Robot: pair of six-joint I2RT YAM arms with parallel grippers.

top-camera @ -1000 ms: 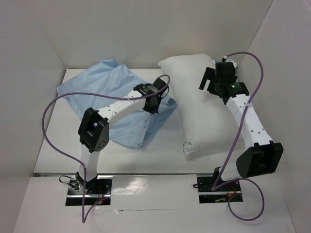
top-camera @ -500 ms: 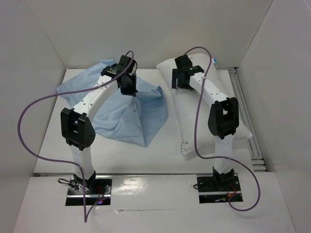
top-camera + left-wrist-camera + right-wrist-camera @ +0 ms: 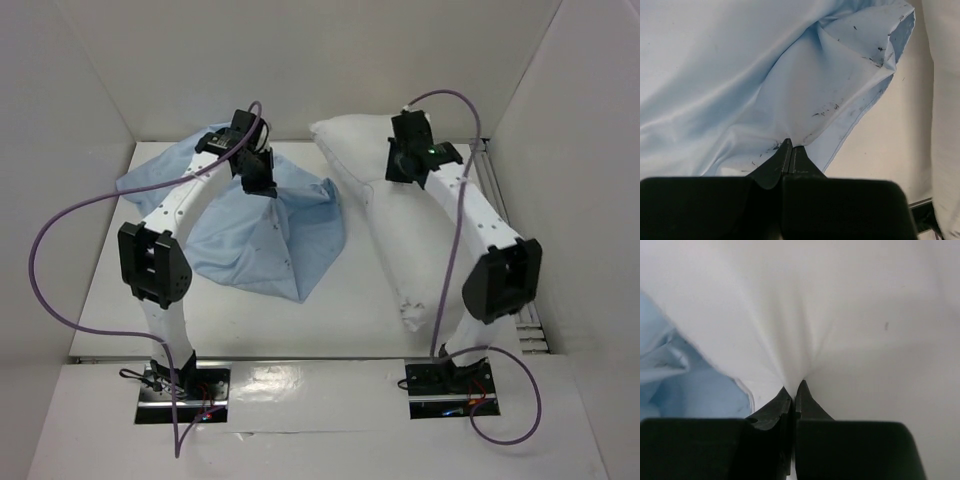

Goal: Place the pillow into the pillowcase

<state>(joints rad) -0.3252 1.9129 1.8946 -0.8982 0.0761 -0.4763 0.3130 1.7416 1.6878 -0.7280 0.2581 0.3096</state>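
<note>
The left tool (image 3: pixel 790 148) was clamped shut on a pinch of the pillowcase (image 3: pixel 270 235), and the blue cloth rose to a tented peak under it, toward the far side of the desk (image 3: pixel 335 320). The right tool (image 3: pixel 794 388) was likewise closed on a fold of the pillow (image 3: pixel 400 265), with soft creases running into its tips.

The pillowcase's right edge lay just beside the pillow's left side at the far end. Nearer the arms the two drew apart, leaving a widening wedge of bare desk between them. More open surface lay in front of the pillowcase, down to the arm bases. The pillow ran slantwise from the far wall (image 3: pixel 300 70) toward the near right, close to the right wall, so there was little room on that side. The pillowcase's left corner came near the left wall.

The desk was plain matte white, shut in by white walls on three sides. Each tool sat at the far end of its own cloth, the two well apart.
</note>
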